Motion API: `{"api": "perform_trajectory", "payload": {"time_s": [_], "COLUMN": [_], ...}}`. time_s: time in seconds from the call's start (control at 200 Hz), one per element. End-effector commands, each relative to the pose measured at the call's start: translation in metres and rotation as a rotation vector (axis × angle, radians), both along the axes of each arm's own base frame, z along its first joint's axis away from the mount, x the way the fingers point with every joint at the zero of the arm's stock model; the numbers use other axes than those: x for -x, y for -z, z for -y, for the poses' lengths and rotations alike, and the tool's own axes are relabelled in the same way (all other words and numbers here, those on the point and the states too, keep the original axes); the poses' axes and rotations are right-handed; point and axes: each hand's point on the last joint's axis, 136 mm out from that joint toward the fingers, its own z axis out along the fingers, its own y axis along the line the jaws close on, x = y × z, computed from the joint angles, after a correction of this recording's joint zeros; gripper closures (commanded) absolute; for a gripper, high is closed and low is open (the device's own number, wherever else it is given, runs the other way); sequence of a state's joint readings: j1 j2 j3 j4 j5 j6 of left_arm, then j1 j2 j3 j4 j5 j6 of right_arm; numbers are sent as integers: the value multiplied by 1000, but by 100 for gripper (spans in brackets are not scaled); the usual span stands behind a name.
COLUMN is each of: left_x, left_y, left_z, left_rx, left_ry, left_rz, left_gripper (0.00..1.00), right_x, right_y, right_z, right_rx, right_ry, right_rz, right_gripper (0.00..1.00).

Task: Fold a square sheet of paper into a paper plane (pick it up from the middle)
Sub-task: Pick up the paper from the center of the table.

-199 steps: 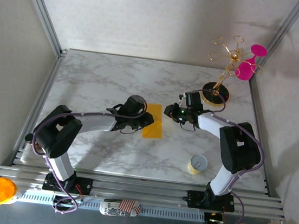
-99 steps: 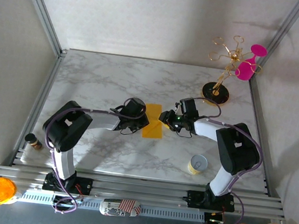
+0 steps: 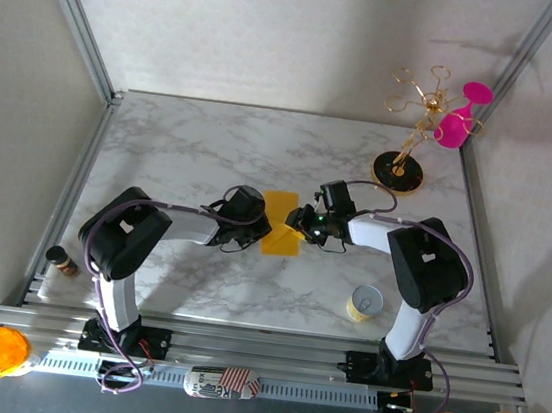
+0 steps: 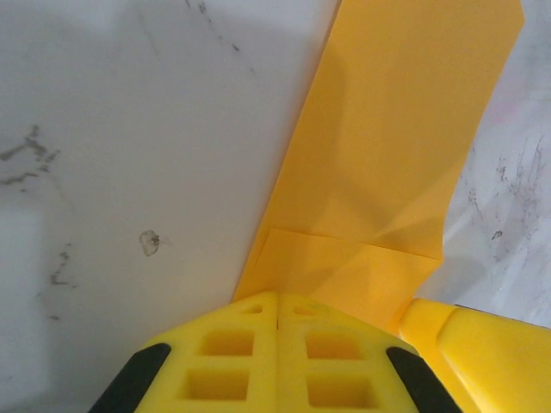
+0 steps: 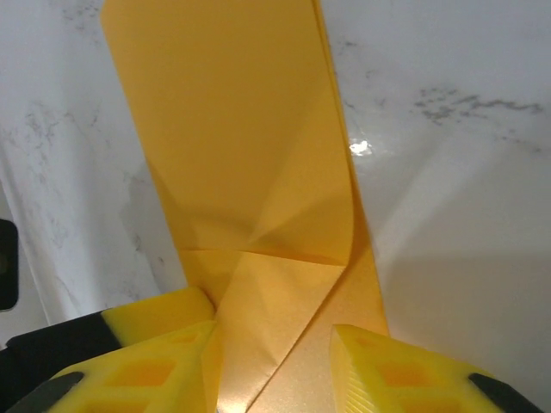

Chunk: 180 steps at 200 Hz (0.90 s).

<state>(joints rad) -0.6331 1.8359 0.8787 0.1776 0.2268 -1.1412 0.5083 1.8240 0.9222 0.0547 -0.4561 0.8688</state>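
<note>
Paper [image 3: 282, 221] lies flat near the middle of the counter [image 3: 193, 146], between the two arms. It is a yellow-orange strip, already creased, not yet anything like a dart. The left tool [image 3: 260, 228] sits at its left edge and the right tool [image 3: 297, 225] at its right edge, the two close together. From the left wrist, the left tool [image 4: 277, 303] is clenched tight, fingers pressed flush, and the sheet [image 4: 396, 146] runs straight in under their tips, so I judge it pinched there by its near edge. From the right wrist, the right tool [image 5: 274, 331] is released: its fingers [image 5: 387, 361] stand apart with the creased end of the sheet passing between them, nothing squeezed. The risk, as I see it, comes from that lopsided hold. With one edge clamped and the other free, any pull or lift by the left arm could drag the strip askew or open the folds already made. If the right fingers close off the crease line, they would likely press in a crooked fold that a plane cannot recover from. Thin paper buckles or tears easily if the arms draw apart, and the tools are near enough to bump each other.
</note>
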Motion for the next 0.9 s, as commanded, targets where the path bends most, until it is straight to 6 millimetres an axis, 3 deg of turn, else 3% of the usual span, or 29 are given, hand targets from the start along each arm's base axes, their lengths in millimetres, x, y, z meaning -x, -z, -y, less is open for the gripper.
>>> {"api": "perform_trajectory", "payload": {"time_s": [0.0,0.601,0.896], "left_x": [12,16,12], "left_y": [26,27,17], "left_z": [-17,-16,-13], "left_rx": [-60,-35,-11], "left_ry": [-36,-36,-36], "left_rz": [-66,-75,-60], "left_gripper": [96,95,95], "right_x": [-3,0,7], "right_y": [-1,2,3], "right_z": [-6,-17,-24], "right_rx": [0,-35,-85], "right_ry": [2,-51,-74], "right_rz": [-18,-37,-40], "right_gripper": [62,68,79]}}
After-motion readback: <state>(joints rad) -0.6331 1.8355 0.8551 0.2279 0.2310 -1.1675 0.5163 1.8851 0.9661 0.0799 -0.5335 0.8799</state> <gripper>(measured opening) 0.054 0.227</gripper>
